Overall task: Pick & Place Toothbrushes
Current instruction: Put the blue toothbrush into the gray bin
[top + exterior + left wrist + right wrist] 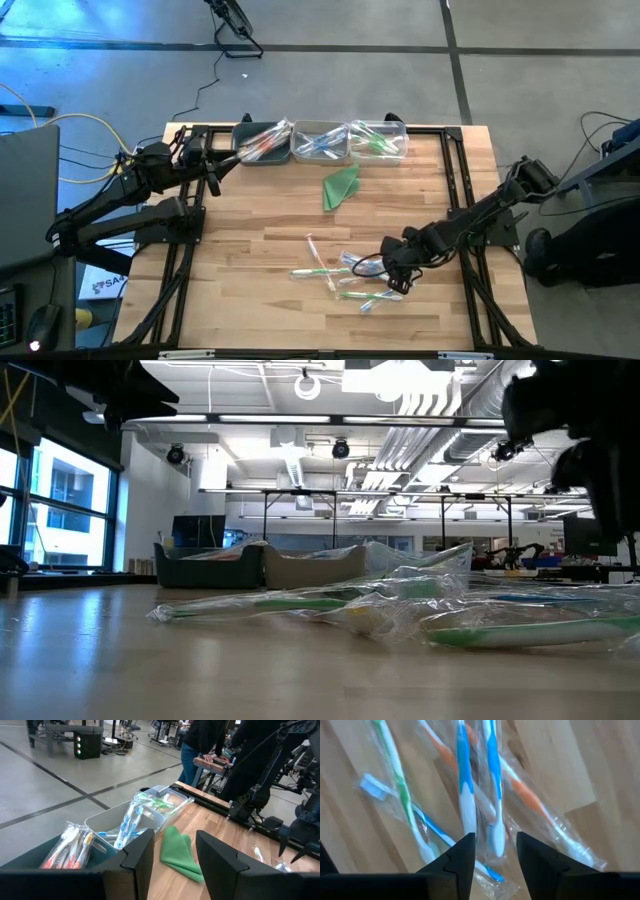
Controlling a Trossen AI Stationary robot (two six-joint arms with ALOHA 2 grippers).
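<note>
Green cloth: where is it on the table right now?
High view: the green cloth lies folded on the table's far middle, just in front of the bins, well clear of the loose toothbrushes nearer the front.

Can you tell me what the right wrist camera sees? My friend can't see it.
The right gripper hangs with open jaws just above a pile of wrapped toothbrushes, blue, orange and green, lying crisscrossed on the wooden table.

In the right wrist view, the clear-wrapped blue, orange and green plastic toothbrushes (465,795) run past the edges, their ends cut off. From above, the right gripper (398,272) covers part of that scatter near the wooden table's (250,260) front edge. In the low view the wrappers blur together; separate brushes cannot be counted.
</note>
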